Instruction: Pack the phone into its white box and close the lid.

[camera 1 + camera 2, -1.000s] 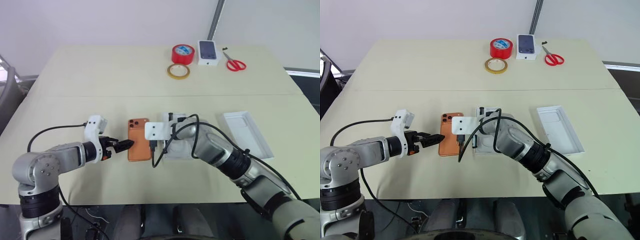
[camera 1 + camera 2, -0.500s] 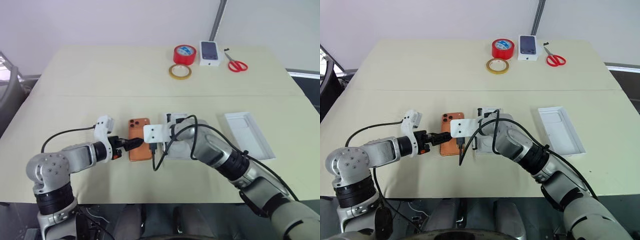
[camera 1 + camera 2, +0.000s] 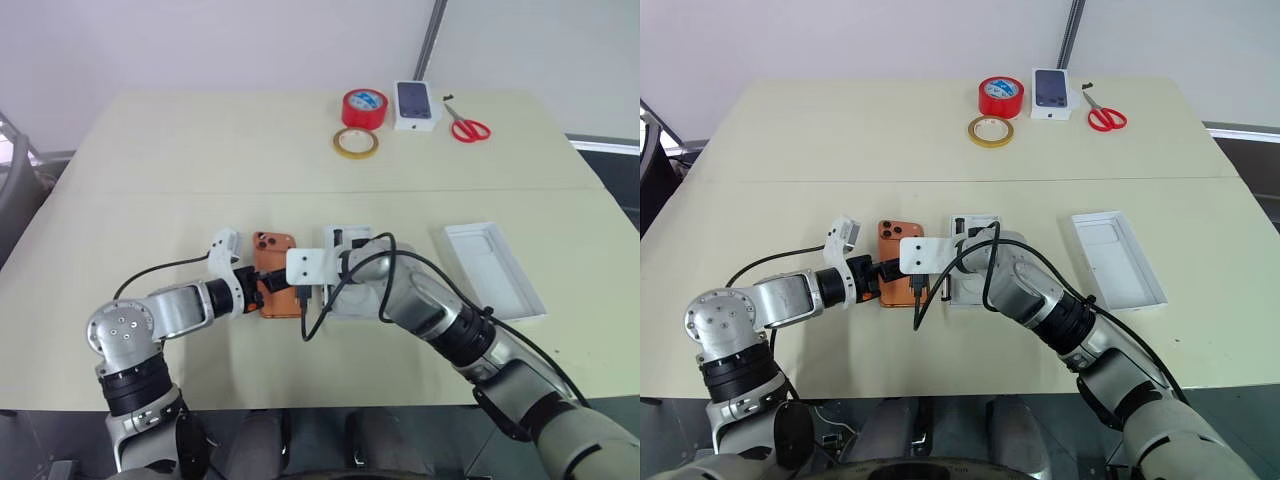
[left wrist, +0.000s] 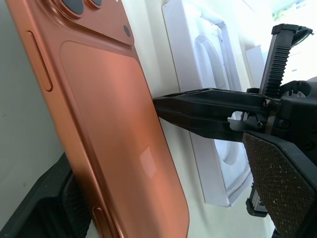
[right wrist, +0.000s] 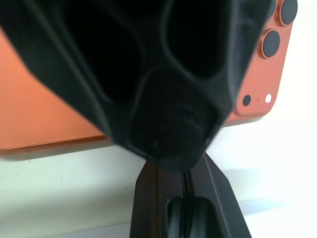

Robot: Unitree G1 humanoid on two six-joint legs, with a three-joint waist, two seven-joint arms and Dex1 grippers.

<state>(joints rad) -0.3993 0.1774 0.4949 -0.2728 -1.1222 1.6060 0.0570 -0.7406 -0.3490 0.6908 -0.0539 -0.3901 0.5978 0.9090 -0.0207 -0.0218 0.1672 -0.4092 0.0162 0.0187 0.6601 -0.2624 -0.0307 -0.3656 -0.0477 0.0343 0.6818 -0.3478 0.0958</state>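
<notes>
The orange phone lies on the table with its camera bump at the far end. In the left wrist view its left edge looks raised. My left gripper is open and astride the phone; one finger is under that raised edge and the other pad stands clear of the right edge. My right gripper is shut, its tips pressed against the phone's right edge. Just right of the phone sits the white box, largely behind my right arm, with a moulded insert in it. The lid lies underside up at the right.
At the table's far side are a red tape roll, a yellowish tape ring, a small white box picturing a dark phone and red scissors. Black cables loop off both wrists near the phone.
My left gripper has slid right up to the phone and rolled, so its open fingers now straddle it. The right gripper has stayed shut at the phone's right edge.
</notes>
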